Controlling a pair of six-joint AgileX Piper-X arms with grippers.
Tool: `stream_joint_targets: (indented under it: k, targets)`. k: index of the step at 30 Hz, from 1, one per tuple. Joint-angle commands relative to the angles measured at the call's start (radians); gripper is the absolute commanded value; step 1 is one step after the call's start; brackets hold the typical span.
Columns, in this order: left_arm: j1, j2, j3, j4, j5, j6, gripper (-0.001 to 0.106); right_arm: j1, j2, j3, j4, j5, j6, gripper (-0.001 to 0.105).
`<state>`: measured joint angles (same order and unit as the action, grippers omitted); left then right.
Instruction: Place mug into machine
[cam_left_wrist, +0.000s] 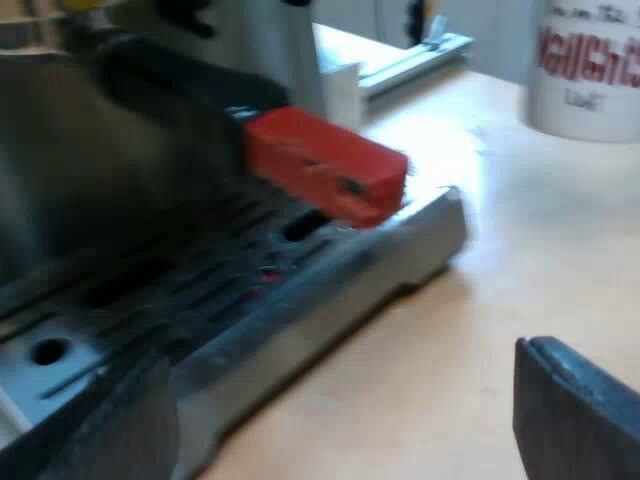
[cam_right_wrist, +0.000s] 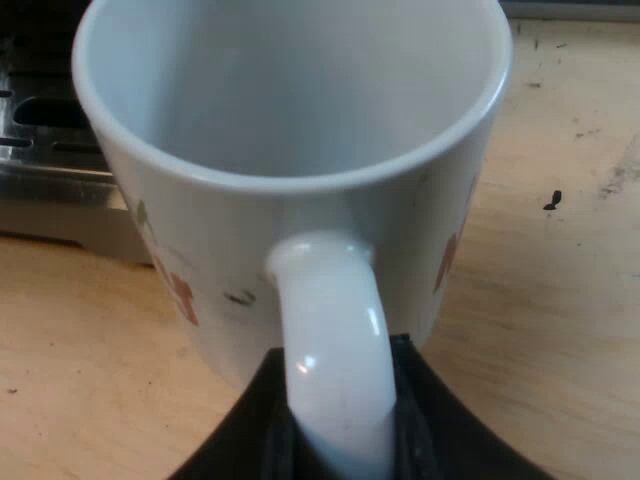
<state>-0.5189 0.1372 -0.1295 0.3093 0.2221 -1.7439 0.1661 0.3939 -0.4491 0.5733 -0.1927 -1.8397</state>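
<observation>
Wooden tabletop beside espresso machine: right gripper clamps mug by its handle; left gripper gapes wide, empty, near holder's red end.

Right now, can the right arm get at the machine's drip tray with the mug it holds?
Probably yes. The right gripper is shut on the mug by its handle, and the drip tray lies just beyond the mug, nothing showing between. The red handle end overhangs the tray, so headroom could be tight.
</observation>
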Motion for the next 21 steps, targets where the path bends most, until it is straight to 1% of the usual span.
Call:
stream_joint_targets:
  k: [1,3,6,9,10,11,13,14,16,17,19,21]
  targets:
    - [-0.002,0.004,0.010,-0.051,-0.093,-0.002,0.071,0.065,-0.003,-0.023,-0.038,0.007,0.004,0.000]
    - [-0.002,0.004,0.017,-0.064,-0.113,-0.002,0.071,0.117,0.006,-0.023,-0.038,0.056,0.004,0.000]
    - [-0.002,0.004,0.020,-0.069,-0.114,-0.002,0.071,0.236,0.032,-0.023,-0.077,0.148,0.007,0.000]
    - [-0.002,0.004,0.020,-0.069,-0.114,-0.002,0.071,0.346,0.074,-0.023,-0.137,0.250,0.066,0.000]
    - [-0.002,0.004,0.020,-0.069,-0.114,-0.002,0.071,0.396,0.097,-0.023,-0.169,0.290,0.074,0.000]
    - [-0.002,0.004,0.020,-0.069,-0.114,-0.002,0.071,0.421,0.108,-0.023,-0.185,0.308,0.074,0.000]
    - [-0.002,0.004,0.020,-0.067,-0.114,-0.002,0.071,0.516,0.171,-0.023,-0.248,0.366,0.080,0.000]
    - [-0.002,0.004,0.020,-0.065,-0.114,-0.002,0.071,0.539,0.182,-0.023,-0.265,0.382,0.089,0.000]
    - [-0.002,0.004,0.020,-0.052,-0.114,-0.002,0.071,0.612,0.259,-0.023,-0.334,0.452,0.126,0.000]
    - [-0.002,0.004,0.020,-0.051,-0.114,-0.002,0.071,0.630,0.278,-0.023,-0.355,0.470,0.133,0.000]
    - [-0.002,0.004,0.020,-0.050,-0.116,-0.002,0.071,0.683,0.352,-0.025,-0.448,0.527,0.134,0.000]
    - [-0.002,0.004,0.020,-0.045,-0.116,-0.002,0.071,0.711,0.413,-0.024,-0.532,0.553,0.134,0.000]
